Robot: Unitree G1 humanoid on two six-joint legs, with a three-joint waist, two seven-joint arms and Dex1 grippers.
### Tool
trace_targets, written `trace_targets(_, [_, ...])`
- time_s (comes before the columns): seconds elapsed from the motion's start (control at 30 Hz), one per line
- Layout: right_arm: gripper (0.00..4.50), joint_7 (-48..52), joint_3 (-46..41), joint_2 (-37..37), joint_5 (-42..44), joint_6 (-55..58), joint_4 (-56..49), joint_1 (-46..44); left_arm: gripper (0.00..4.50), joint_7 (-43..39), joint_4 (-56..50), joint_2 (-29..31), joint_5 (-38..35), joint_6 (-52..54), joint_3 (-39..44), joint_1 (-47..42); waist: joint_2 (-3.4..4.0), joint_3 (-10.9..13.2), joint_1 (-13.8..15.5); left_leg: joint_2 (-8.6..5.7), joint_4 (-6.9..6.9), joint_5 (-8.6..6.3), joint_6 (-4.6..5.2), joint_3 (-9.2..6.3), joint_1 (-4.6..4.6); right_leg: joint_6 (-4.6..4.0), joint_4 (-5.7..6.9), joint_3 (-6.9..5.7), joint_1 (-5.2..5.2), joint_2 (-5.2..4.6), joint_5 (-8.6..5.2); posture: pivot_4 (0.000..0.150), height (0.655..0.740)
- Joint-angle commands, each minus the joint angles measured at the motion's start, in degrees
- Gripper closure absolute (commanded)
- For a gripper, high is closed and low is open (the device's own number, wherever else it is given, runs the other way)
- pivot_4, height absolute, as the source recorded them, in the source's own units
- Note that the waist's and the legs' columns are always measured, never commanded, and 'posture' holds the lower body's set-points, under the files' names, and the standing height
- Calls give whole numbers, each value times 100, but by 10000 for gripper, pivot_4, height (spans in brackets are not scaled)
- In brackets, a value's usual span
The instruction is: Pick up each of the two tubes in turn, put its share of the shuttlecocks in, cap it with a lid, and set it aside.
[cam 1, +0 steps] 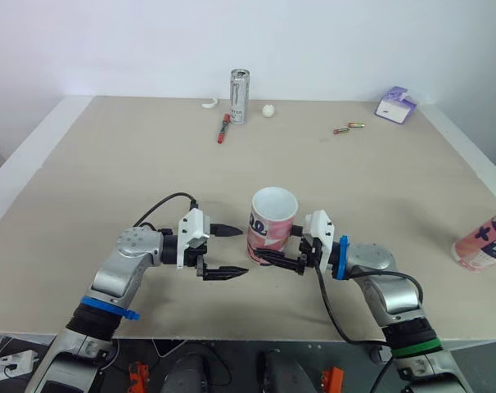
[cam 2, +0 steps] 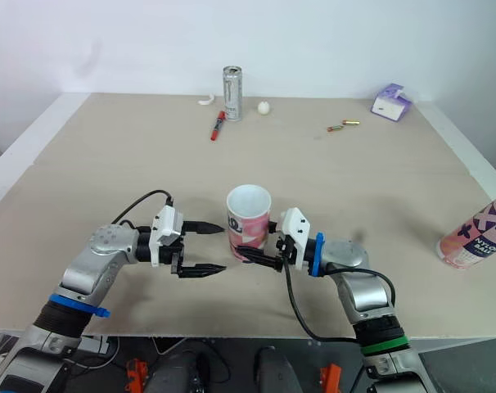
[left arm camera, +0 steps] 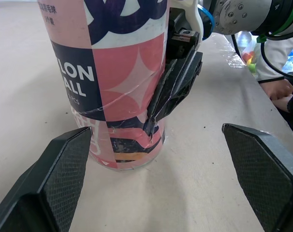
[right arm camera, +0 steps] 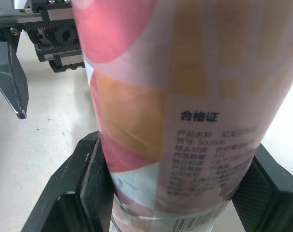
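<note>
Tube 1: pink, navy and white printed cardboard tube [cam 1: 272, 221], upright, top closed with a white lid, centre-front of beige table [cam 1: 109, 164].
R pincer: black two-finger right gripper [cam 1: 274, 248] clamped on lower part of tube 1.
L pincer: left gripper [cam 1: 244, 250] spread wide, just beside tube 1.
Tube 2: second pink printed tube [cam 1: 484, 241] at table's right edge, well apart.
Progress: late, I judge; tube 1 capped and grasped, tube 2 set aside.
Left: set aside tube 1.

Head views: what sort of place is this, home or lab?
Most likely a robot test lab, not a home: a plain beige table against a blank white wall, with loose props like a drink can, red marker and shuttlecock tube.
</note>
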Motion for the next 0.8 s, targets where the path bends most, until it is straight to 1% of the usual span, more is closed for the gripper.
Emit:
trace_targets(0.03, [12201,-182,-271,-102,188,94,-538,125,0,-10,-90,-10,-7,-155,11,-21,0,0,0,0,0,0,0,-1,0,1,0,0,0,0,0,1500,7400])
trace_targets(0.13, [12201,-507,-582,-125,368,315,-896,313,0,-4,-70,-26,-19,-187,10,-33,0,0,3,0,0,0,0,-2,0,-2,1,-1,0,-1,-1,1500,7400])
trace_targets(0.27, [12201,-1765,-1755,-69,633,792,-1324,727,0,-6,-117,-54,-60,-174,-9,-31,0,0,14,-3,0,0,-1,-2,-2,-2,1,0,1,-6,-1,1500,7400])
trace_targets(0.33, [12201,-2239,-2115,-31,655,908,-1381,824,0,-16,-145,-53,-81,-158,-11,-18,0,0,15,-6,0,2,-4,-1,-2,0,1,0,1,-11,0,1500,7400])
trace_targets(0.47, [12201,-3522,-3074,-19,307,906,-966,974,0,-49,-175,-64,-95,-125,-50,-21,0,0,8,-6,-1,3,-6,3,0,3,1,2,0,-11,-1,1500,7400])
trace_targets(0.6, [12201,-4327,-3444,-89,-65,864,-484,956,0,-66,-160,-98,-92,-115,-84,-56,2,0,2,-3,-2,3,-6,3,1,3,1,3,-1,-5,-2,1500,7400])
trace_targets(0.8, [12201,-4797,-3561,-177,-377,664,184,887,0,-34,-166,-152,-86,-104,-97,-94,9,-3,-21,-2,-4,4,-5,10,5,21,2,17,-2,3,-12,1500,7400])
